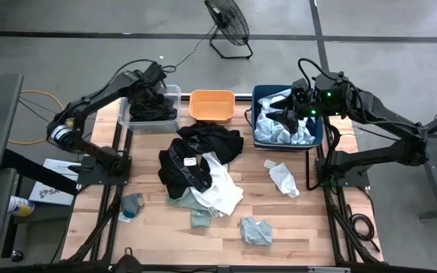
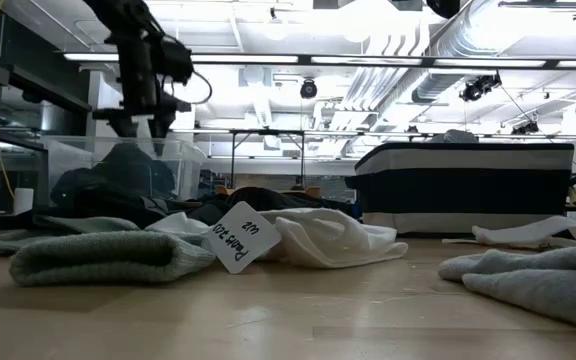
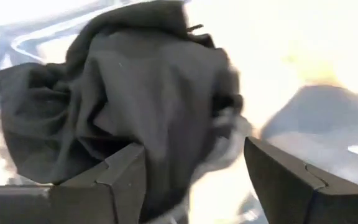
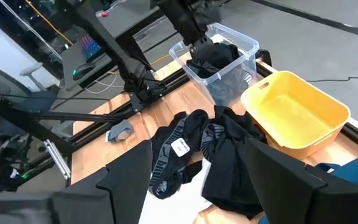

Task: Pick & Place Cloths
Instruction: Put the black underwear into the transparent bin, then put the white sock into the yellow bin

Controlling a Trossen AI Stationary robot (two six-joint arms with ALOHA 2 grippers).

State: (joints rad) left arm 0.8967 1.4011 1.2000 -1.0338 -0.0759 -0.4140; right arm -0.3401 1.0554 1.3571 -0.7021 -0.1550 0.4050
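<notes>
A clear bin (image 1: 175,92) at the far left holds a crumpled black cloth (image 3: 135,93). My left gripper (image 3: 191,149) hangs open just above that cloth, pointing steeply down into the bin (image 2: 178,160). My right gripper (image 4: 197,149) stands open and empty, high over the navy bin (image 1: 261,94), which holds pale blue and white cloths (image 1: 279,133). On the table lie a black pile (image 1: 199,148) with a white tag (image 2: 238,238), a white cloth (image 1: 218,189) partly under the pile, and small grey-green pieces (image 1: 255,231).
An orange bin (image 1: 211,105) stands between the clear and navy bins at the far edge. A small white cloth (image 1: 283,178) lies right of the pile, another grey-green piece (image 1: 131,203) near the left edge. A floor fan (image 1: 230,23) stands beyond the table.
</notes>
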